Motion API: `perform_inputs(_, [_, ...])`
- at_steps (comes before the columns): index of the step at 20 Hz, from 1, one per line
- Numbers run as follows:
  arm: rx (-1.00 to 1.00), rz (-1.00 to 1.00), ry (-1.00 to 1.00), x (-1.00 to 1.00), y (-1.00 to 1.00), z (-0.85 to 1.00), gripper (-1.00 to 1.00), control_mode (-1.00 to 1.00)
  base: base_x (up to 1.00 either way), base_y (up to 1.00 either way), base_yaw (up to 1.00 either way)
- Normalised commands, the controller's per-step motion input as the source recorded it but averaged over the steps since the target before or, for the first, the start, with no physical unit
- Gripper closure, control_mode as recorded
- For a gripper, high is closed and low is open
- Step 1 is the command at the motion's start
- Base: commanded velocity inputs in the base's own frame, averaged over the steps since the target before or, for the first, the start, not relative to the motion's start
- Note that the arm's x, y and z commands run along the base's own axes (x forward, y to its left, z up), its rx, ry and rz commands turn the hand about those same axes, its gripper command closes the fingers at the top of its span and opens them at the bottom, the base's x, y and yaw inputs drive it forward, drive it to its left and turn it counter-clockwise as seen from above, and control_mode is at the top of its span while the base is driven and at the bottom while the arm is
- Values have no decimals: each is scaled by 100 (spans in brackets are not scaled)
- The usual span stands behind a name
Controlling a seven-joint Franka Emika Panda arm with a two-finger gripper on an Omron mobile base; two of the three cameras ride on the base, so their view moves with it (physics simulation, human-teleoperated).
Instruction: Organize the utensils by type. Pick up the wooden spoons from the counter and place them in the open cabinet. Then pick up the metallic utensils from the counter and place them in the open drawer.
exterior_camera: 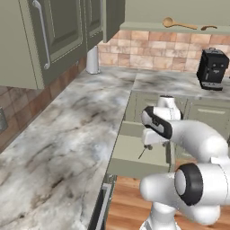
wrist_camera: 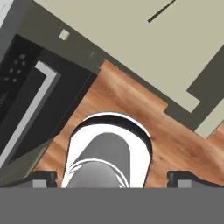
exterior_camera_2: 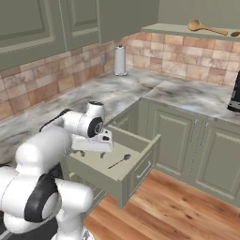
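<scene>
White arm links with dark joints are being seen folded low over the shallow sage-green open drawer (exterior_camera_2: 140,154), the wrist turned downward. The claw (wrist_camera: 111,177) is being held released, its dark fingertips (wrist_camera: 43,178) spread wide and empty above the wooden floor (wrist_camera: 131,109). A slim grey metal spoon (exterior_camera_2: 120,161) is lying on the drawer's pale bottom, apart from the claw. Two wooden spoons (exterior_camera_2: 206,27) are resting on the sage-green cabinet shelf (exterior_camera_2: 164,29), well apart from the claw, above the marble table (exterior_camera: 54,134).

Table (exterior_camera: 67,130): paper towel roll (exterior_camera: 92,59) at back corner; coffee machine (exterior_camera: 212,69) at right.
Shelf (exterior_camera: 148,26): two wooden spoons (exterior_camera: 179,23).
Drawer (exterior_camera_2: 140,154): one metal spoon (exterior_camera_2: 119,161).
</scene>
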Motion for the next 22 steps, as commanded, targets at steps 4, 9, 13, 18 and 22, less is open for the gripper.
perform_inputs(4, [5,0,-42,-45,21,12,-100,-100,0,0,0])
perform_inputs(9, [0,-2,-15,-25,28,23,-100,-100,0,0,0])
perform_inputs(13, [0,-8,0,-26,9,10,-100,-100,0,0,0])
perform_inputs(18, [0,0,0,-5,0,0,-100,-100,0,0,0])
perform_inputs(22, [0,0,0,0,0,0,-100,-100,0,0,0])
